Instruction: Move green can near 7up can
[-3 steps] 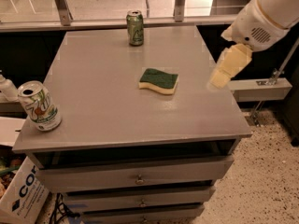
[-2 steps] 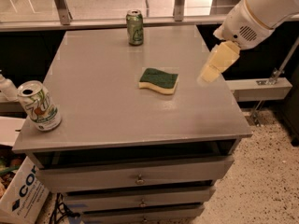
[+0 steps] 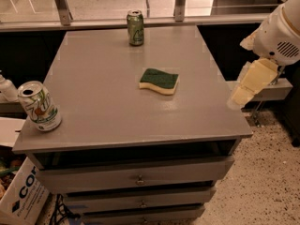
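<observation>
The green can [image 3: 135, 27] stands upright at the far edge of the grey table [image 3: 98, 74], near the middle. The 7up can [image 3: 39, 106], white with green lettering and an open silver top, stands at the table's front left corner. The two cans are far apart. My gripper [image 3: 247, 84], pale yellow on a white arm, hangs by the table's right edge, level with the front half. It is empty and far from both cans.
A green and yellow sponge [image 3: 159, 81] lies mid-table, right of centre. Drawers [image 3: 136, 177] run below the tabletop. A cardboard box [image 3: 18, 196] and a white bottle [image 3: 6, 88] sit at the left. Speckled floor lies to the right.
My gripper has moved right and toward the front, from above the table's right side to just beyond its right edge. The cans and sponge have not moved.
</observation>
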`<state>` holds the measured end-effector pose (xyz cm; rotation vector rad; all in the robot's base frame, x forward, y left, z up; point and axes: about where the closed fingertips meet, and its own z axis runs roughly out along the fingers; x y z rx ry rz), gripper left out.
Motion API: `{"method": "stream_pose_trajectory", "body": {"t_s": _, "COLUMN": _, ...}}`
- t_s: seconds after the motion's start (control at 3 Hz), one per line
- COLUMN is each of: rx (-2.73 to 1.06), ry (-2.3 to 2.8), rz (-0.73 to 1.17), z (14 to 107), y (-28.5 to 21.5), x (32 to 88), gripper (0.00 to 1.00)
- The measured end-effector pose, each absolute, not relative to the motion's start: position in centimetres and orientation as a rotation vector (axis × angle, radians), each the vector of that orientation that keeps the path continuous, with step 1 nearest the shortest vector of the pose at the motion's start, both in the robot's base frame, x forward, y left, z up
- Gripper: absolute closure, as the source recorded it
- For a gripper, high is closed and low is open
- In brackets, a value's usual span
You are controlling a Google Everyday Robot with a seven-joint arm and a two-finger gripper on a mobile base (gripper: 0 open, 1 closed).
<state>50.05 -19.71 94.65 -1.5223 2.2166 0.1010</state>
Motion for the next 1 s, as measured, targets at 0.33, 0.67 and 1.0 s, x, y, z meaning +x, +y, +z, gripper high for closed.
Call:
{"method": "stream_pose_trajectory", "body": {"t_s": 0.33, "rx": -1.438, "ry": 2.188, "rz": 0.139, "z": 94.6, "y": -18.5, "x": 51.4, "gripper": 0.00}}
{"method": "stream_pose_trajectory", "body": {"t_s": 0.67, "rx": -1.337, "ry": 2.138, "rz": 0.201, "z": 94.4, "y": -16.9, "x": 54.5, "gripper": 0.00}}
{"method": "stream_pose_trajectory", "body": {"t_s": 1.0, "rx": -1.243, "ry": 2.080, "rz": 0.265, "z": 94.3, "y": -14.9, "x": 58.6, "gripper": 0.00}}
